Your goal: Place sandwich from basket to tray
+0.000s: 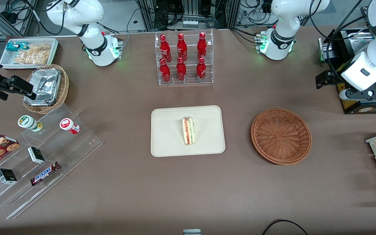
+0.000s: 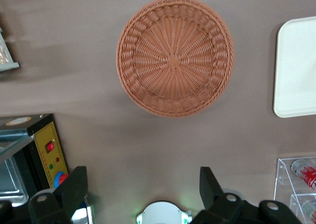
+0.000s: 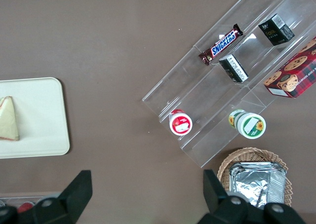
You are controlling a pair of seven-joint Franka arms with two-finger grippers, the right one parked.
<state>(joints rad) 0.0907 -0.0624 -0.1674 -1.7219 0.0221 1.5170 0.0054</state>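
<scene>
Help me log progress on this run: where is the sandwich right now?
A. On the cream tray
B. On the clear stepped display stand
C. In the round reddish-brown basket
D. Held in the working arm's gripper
A. The sandwich lies on the tray; the basket holds nothing, and the gripper is open and empty, raised above the table farther from the front camera than the basket.

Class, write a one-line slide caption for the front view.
Sandwich lies on the tray; the basket beside it holds nothing; the open pincer hovers above the table, empty.
</scene>
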